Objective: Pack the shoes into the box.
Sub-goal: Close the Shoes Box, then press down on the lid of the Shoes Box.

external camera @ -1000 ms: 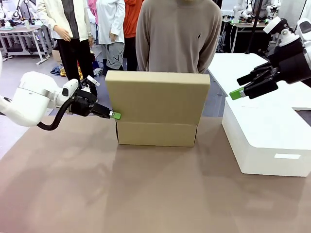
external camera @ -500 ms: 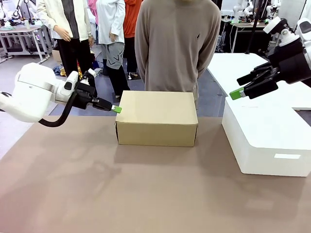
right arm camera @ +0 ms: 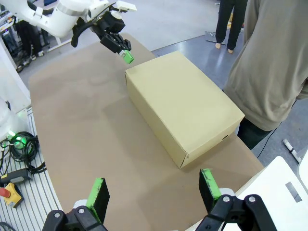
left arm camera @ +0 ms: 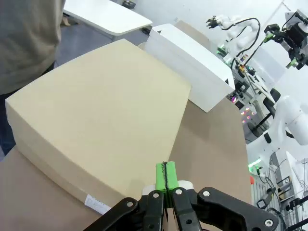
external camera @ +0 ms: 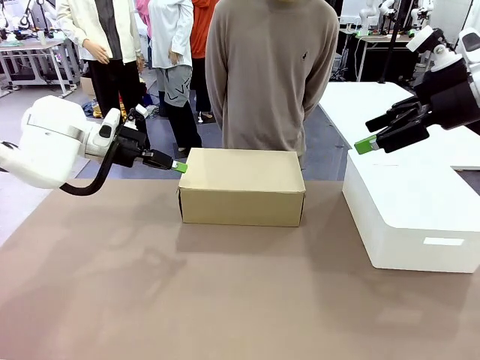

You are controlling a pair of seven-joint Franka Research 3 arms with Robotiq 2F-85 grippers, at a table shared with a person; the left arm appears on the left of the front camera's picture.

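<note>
Box [external camera: 241, 187] at the middle of the table [external camera: 150, 300], lid flat down, straight in front of the person [external camera: 270, 67] at the far edge. No shoes on view; presumably inside the box, though impossible to tell from here.

Left gripper [external camera: 178, 167] just off the box's upper left corner, at lid height, fingers pressed together with nothing between them. Right gripper [external camera: 364, 145] well off to the right of the box, above the white block [external camera: 412, 225], fingers spread wide and empty.

Probably light, thin cardboard: stiff along the folded edges, likely to dent or bow if pressed mid-panel. Smooth faces, so probably slippery against the green pads. Hinged lid stays down by itself when let go. Best taken by the lid's free rim or pushed at a corner, not pinched across the whole width; too wide for one grip, by the look of it.
</note>
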